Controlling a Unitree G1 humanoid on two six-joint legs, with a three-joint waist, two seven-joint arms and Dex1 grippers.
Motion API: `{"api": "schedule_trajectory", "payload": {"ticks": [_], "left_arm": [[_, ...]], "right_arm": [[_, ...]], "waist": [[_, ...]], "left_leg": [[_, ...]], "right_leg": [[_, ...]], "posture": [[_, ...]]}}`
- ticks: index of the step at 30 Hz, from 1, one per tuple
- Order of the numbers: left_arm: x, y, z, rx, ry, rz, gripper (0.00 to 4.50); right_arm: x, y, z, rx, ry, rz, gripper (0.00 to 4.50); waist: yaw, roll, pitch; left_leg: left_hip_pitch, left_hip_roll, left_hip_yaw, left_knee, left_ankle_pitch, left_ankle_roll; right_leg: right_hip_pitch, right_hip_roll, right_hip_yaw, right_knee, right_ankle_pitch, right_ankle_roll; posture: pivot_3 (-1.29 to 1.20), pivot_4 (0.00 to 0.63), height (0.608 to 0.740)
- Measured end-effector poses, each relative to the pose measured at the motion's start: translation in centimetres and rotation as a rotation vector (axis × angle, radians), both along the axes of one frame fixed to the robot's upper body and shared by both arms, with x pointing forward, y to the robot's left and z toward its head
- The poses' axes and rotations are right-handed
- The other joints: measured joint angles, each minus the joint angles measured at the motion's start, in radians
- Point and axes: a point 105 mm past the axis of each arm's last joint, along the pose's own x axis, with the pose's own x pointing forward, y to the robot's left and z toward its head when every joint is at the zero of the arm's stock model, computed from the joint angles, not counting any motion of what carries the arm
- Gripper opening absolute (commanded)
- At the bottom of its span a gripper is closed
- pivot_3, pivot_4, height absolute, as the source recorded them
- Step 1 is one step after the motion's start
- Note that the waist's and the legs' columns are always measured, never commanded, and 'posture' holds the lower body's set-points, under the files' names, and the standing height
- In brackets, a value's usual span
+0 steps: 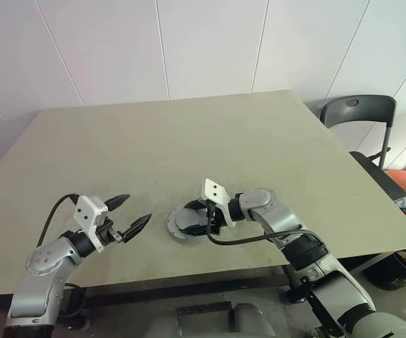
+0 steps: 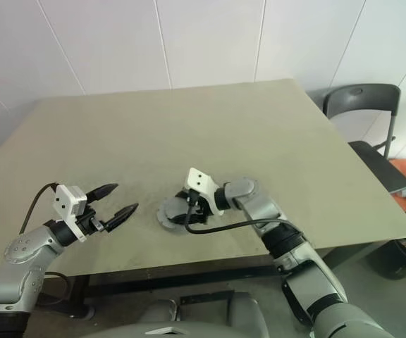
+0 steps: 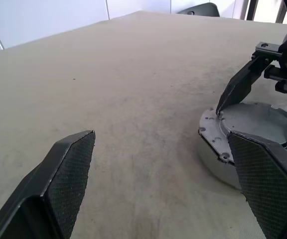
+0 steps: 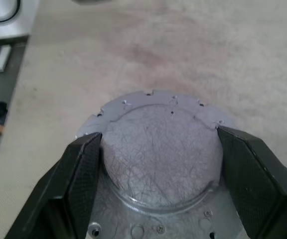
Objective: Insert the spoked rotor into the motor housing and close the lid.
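Two black fingers of our right gripper (image 4: 158, 169) straddle the raised round centre of the lid (image 4: 158, 149), one on each side, closed against its domed wall as far as the right wrist view shows. The lid already sits on the motor housing (image 1: 177, 232), near the front edge of the tabletop (image 1: 189, 141), its notched rim showing around the dome. We judge the rotor to be inside, since it lies nowhere on the tabletop, so what is left is seating the lid fully and letting go. Our left gripper (image 1: 129, 213) hangs wide open and empty, near the stack on its left. The left wrist view shows the stack side-on, with one right fingertip touching the lid's edge; the right wrist view shows the lid's scratched top and rim notches.
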Motion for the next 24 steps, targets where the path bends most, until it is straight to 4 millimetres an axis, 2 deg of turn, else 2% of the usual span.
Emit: {"api": "schedule_trajectory", "payload": {"ticks": [12, 15, 20, 24], "left_arm": [[0.3, 0.1, -0.1, -0.003, 0.000, 0.000, 4.50], [0.2, -0.1, -0.2, -0.007, 0.010, -0.019, 3.87], [0.4, -1.2, -0.2, -0.030, 0.026, -0.083, 2.19], [1.3, -2.4, -0.8, -0.023, 0.041, -0.118, 0.86]], "right_arm": [[0.1, 0.0, 0.1, 0.009, 0.004, 0.001, 3.25], [0.1, -0.1, 0.1, 0.009, 0.004, 0.001, 3.25], [0.1, -0.1, 0.1, 0.009, 0.004, 0.001, 3.25], [0.1, -0.1, 0.1, 0.009, 0.005, 0.001, 3.25]], "waist": [[0.000, 0.000, 0.000], [0.000, 0.000, 0.000], [0.000, 0.000, 0.000], [0.001, 0.000, 0.000]], "left_leg": [[0.000, 0.000, 0.000, 0.000, 0.000, 0.000], [0.000, 0.000, 0.000, 0.000, 0.000, 0.000], [0.000, 0.000, 0.000, 0.000, 0.000, 0.000], [0.000, 0.000, 0.000, 0.000, 0.000, 0.000]], "right_leg": [[0.000, 0.000, 0.000, 0.000, 0.000, 0.000], [0.000, 0.000, 0.000, 0.000, 0.000, 0.000], [0.000, 0.000, 0.000, 0.000, 0.000, 0.000], [0.000, 0.000, 0.000, 0.000, 0.000, 0.000]], "posture": [[0.00, 0.000, 0.740], [0.00, 0.000, 0.740], [0.00, 0.000, 0.740], [0.00, 0.000, 0.740]]}}
